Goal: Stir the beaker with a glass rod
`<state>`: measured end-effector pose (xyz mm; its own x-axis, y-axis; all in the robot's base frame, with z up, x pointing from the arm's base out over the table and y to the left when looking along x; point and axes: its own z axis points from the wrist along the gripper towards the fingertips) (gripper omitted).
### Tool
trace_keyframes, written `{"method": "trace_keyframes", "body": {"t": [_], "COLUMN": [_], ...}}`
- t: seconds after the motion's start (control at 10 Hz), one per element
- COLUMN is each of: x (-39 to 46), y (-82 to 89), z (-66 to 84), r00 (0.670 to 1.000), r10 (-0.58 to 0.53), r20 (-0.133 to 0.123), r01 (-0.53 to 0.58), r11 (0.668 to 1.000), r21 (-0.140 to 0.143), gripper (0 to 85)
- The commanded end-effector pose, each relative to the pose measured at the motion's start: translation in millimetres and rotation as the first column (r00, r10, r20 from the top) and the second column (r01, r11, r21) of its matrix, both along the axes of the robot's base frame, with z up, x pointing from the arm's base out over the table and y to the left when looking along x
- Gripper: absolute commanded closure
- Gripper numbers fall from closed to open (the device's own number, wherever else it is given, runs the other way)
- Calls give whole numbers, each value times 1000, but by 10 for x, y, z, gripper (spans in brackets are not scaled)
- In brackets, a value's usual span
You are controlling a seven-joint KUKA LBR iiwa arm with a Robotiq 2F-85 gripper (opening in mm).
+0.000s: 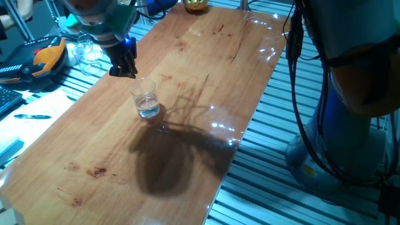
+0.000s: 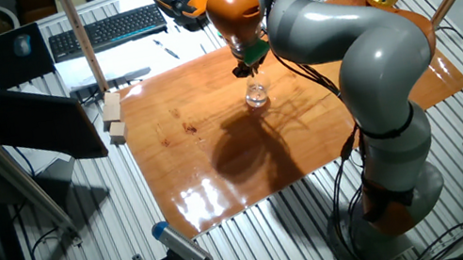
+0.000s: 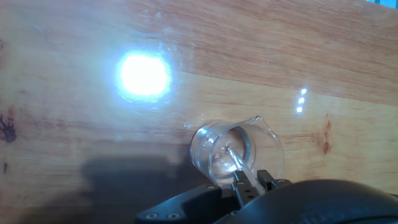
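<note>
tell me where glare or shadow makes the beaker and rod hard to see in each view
Hand view: a blown-out light reflection on the table left of the beaker; the glass rod shows faintly inside it. One fixed view: the arm's dark shadow spreads beside the beaker, rod not discernible. Other fixed view: the beaker is tiny, with glare at the table's near edge.

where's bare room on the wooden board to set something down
Most of the wooden board is bare: the far end beyond the small clear glass beaker, and the shadowed near end. Crowded only where the black two-finger gripper holds the thin glass rod in the beaker.
</note>
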<state>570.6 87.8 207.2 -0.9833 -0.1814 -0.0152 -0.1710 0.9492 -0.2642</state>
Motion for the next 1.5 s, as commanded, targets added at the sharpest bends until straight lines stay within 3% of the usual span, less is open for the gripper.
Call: {"method": "trace_keyframes", "body": {"t": [0.0,0.6,1.4], "x": [-2,-5,-17], "y": [-1,2,-1], "z": [-1,-7,-93], "r00": [1000,1000,998], "r10": [6,-21,-60], "r20": [-1,-5,19], "r01": [-6,21,61], "r11": [1000,1000,998], "r21": [0,-5,-11], "gripper": [850,850,850]}}
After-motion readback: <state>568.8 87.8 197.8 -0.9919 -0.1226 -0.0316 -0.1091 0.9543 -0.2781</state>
